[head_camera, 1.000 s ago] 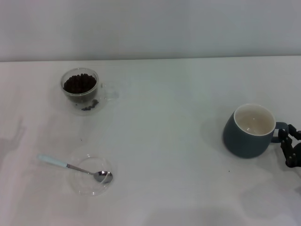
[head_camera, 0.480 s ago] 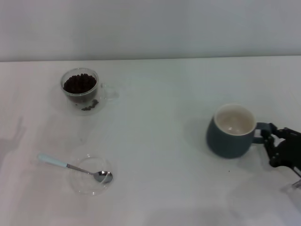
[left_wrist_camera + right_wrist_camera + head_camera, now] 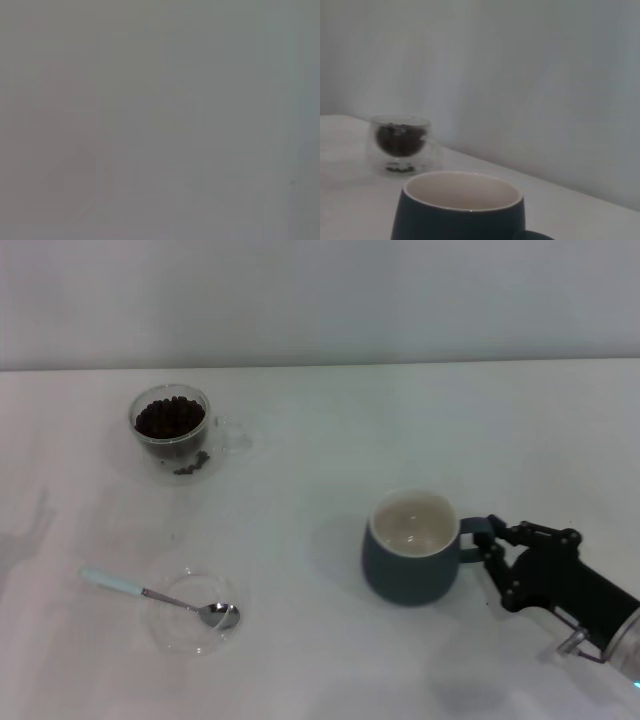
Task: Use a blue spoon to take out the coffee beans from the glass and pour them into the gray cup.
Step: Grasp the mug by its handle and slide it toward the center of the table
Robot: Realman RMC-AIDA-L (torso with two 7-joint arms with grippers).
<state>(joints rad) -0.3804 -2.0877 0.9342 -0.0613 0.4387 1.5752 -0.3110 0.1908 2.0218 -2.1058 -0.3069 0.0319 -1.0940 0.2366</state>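
The gray cup [image 3: 410, 548], dark blue-gray with a cream inside, stands upright and empty right of the table's middle. My right gripper [image 3: 492, 545] is shut on its loop handle, the arm reaching in from the lower right. The cup also fills the foreground of the right wrist view [image 3: 460, 207]. The glass [image 3: 173, 430], full of coffee beans [image 3: 168, 417], stands at the far left; it also shows in the right wrist view [image 3: 400, 145]. The blue spoon [image 3: 160, 598] lies at the front left, its bowl resting in a flat clear dish [image 3: 192, 612]. My left gripper is out of view.
The white table [image 3: 330, 440] ends at a pale wall behind. A few beans sit in the glass's base [image 3: 190, 464]. The left wrist view shows only a blank grey surface.
My right gripper has dragged the gray cup to the left and toward the table's front, from the right edge to near the middle. The glass, spoon and dish have not moved.
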